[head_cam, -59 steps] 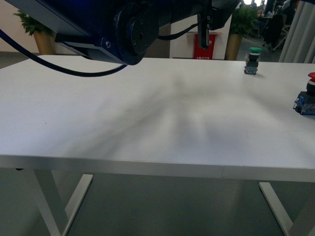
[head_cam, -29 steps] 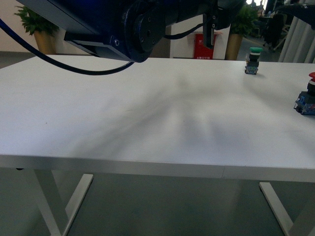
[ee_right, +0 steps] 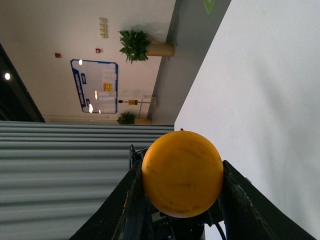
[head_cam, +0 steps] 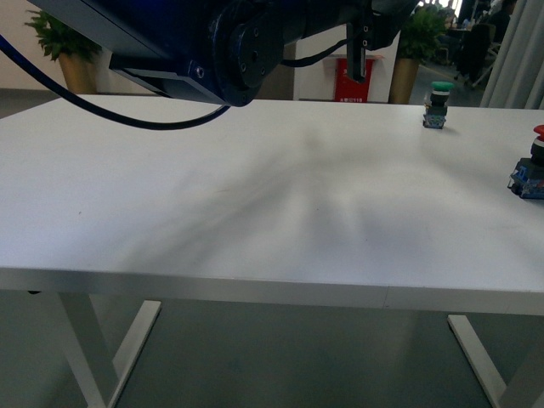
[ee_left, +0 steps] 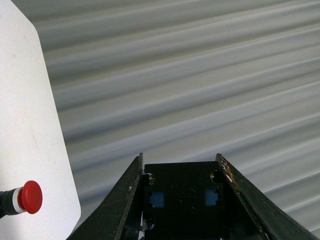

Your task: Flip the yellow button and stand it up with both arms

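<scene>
The yellow button [ee_right: 182, 172] fills the right wrist view, its round yellow cap turned toward the camera and its dark body hidden behind the cap. My right gripper [ee_right: 181, 165] is shut on it, with one dark finger on each side, held above the white table [ee_right: 260, 100]. My left gripper [ee_left: 179, 157] has the button's dark body between its fingers, out past the table's corner [ee_left: 30, 125]. In the front view a black arm joint [head_cam: 242, 51] and a thin dark gripper part [head_cam: 357, 51] hang at the top. The yellow button does not show there.
A green-capped switch [head_cam: 437, 104] stands upright at the table's far right. A red-capped switch [head_cam: 530, 167] stands at the right edge and shows again as a red cap [ee_left: 29, 197] in the left wrist view. A grey ribbed shutter [ee_left: 200, 75] lies behind the left gripper.
The black arm at the top of the front view has shifted slightly right and up. The green and red switches have not moved.
</scene>
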